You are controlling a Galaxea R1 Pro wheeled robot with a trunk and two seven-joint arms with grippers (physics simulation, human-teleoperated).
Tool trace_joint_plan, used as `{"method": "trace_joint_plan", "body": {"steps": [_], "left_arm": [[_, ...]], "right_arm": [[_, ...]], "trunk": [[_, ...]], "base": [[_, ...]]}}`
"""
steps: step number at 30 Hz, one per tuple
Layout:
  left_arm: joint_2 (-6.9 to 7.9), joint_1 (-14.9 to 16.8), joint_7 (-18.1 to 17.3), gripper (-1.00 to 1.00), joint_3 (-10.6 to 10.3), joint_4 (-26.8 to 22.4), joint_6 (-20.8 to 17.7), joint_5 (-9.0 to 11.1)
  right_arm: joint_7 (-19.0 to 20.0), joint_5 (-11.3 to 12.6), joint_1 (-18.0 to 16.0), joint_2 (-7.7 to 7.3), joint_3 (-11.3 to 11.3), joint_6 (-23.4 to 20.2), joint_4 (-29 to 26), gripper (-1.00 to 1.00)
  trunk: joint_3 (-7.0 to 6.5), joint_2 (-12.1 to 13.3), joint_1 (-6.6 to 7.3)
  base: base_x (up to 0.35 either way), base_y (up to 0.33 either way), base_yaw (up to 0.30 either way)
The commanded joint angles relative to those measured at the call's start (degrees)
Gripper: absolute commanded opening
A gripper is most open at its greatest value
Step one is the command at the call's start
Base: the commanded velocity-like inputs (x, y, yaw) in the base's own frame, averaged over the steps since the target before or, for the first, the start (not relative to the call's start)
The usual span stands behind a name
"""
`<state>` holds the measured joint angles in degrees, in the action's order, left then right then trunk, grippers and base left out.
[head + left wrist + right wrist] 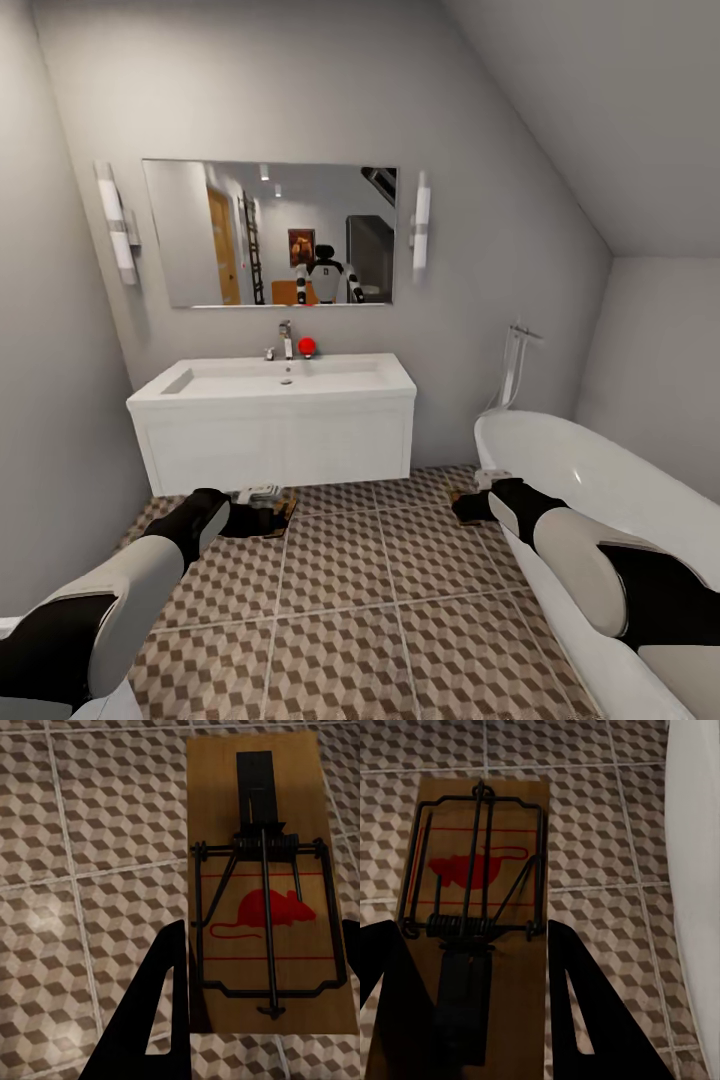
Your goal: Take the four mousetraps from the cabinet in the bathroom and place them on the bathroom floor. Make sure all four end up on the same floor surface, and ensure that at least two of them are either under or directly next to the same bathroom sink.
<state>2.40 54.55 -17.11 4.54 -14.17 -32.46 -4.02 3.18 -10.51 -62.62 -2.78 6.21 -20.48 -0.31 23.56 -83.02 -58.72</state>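
While both arms reach low toward the bathroom floor (pixel 400 610), you have 2 mousetraps in play. The left gripper (pixel 259 967) straddles one mousetrap (pixel 262 885) across its long edges, at lower left of the head frame just in front of the sink (pixel 275 385). The right gripper (pixel 472 967) straddles the other mousetrap (pixel 480 907), at center right by the bathtub (pixel 590 470). Fingers sit close on both boards, but I can't tell if either is clamped or already released.

Handling, my read: light, stiff, flat wooden boards with thin dark wire bars and a coil spring. Grip the bare wood edges, never the wire. Floor tiles are glossy, cube-printed, with pale grout, so boards may slide.
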Motion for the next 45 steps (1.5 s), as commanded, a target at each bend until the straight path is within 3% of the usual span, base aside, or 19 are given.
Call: {"method": "trace_joint_plan", "body": {"steps": [1,45], "left_arm": [[-0.03,0.03,-0.29,-1.00,0.47,-0.11,-0.33,-0.46],[0.05,0.03,-0.29,-1.00,0.47,-0.25,-0.33,-0.46]], "right_arm": [[0.21,-0.39,-0.05,0.01,0.47,-0.25,-0.04,-1.00],[-1.84,-0.49,-0.05,0.58,0.51,-0.02,-0.04,-1.00]], "trunk": [[0.34,-0.46,-0.22],[12.09,-17.71,-9.67]], "base": [[0.000,0.000,0.000],[0.000,0.000,0.000]]}}
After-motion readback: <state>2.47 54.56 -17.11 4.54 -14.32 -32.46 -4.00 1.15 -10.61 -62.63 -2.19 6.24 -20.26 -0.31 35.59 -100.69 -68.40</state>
